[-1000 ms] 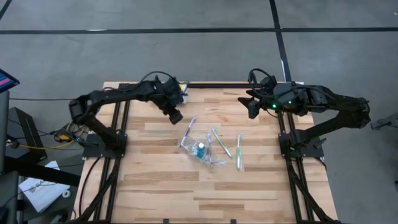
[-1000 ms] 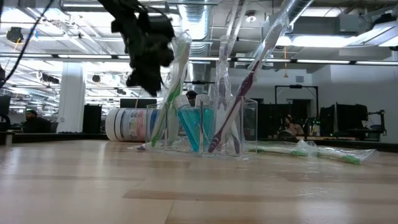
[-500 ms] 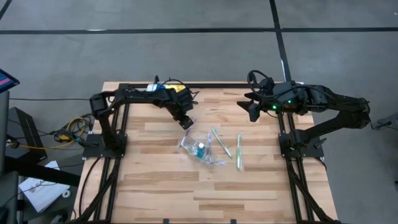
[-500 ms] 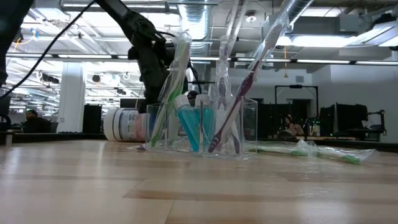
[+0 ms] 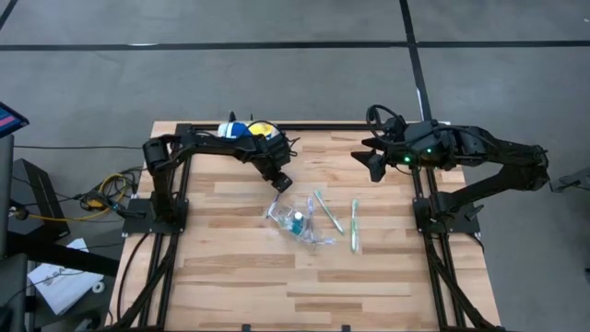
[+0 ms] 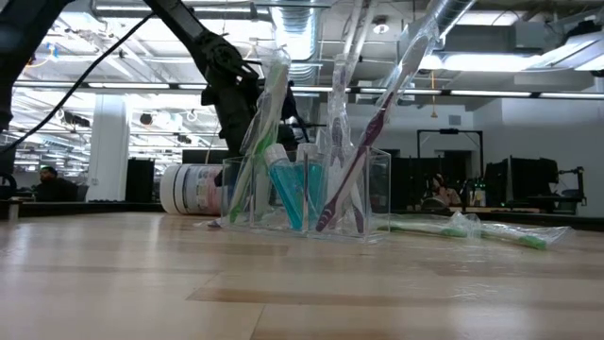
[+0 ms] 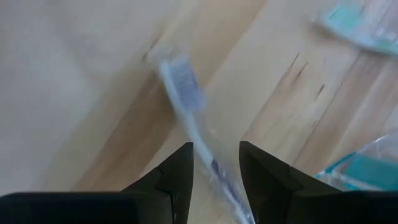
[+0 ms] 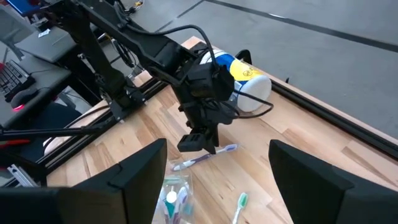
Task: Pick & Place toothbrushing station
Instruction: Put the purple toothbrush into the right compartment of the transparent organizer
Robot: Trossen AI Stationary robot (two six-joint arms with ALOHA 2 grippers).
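The left end effector (image 5: 279,180) hangs low over the worktop (image 5: 240,277) in the high view, just above a purple-and-white toothbrush (image 5: 280,187) lying flat beside the clear cup (image 5: 295,221). The cup stands near the worktop's middle with a blue toothpaste tube (image 5: 298,221) inside. 2 pale green toothbrushes (image 5: 327,211) lie loose to its right, the farther one (image 5: 353,226) apart from the first. The right end effector (image 5: 375,162) waits near the far right edge. A blue-and-yellow roll (image 5: 251,130) sits at the far edge.

In the low view, the cup (image 6: 311,194) holds 1 blue tube (image 6: 286,194) and 3 upright toothbrushes; the left arm (image 6: 231,90) descends behind it, partly hidden.

The left wrist view shows its fingers (image 7: 176,180) spread, straddling the brush's handle (image 7: 193,124) without touching.

The right wrist view shows its own fingers (image 8: 137,177) wide apart, with the left end effector (image 8: 198,142) over the brush (image 8: 205,155).
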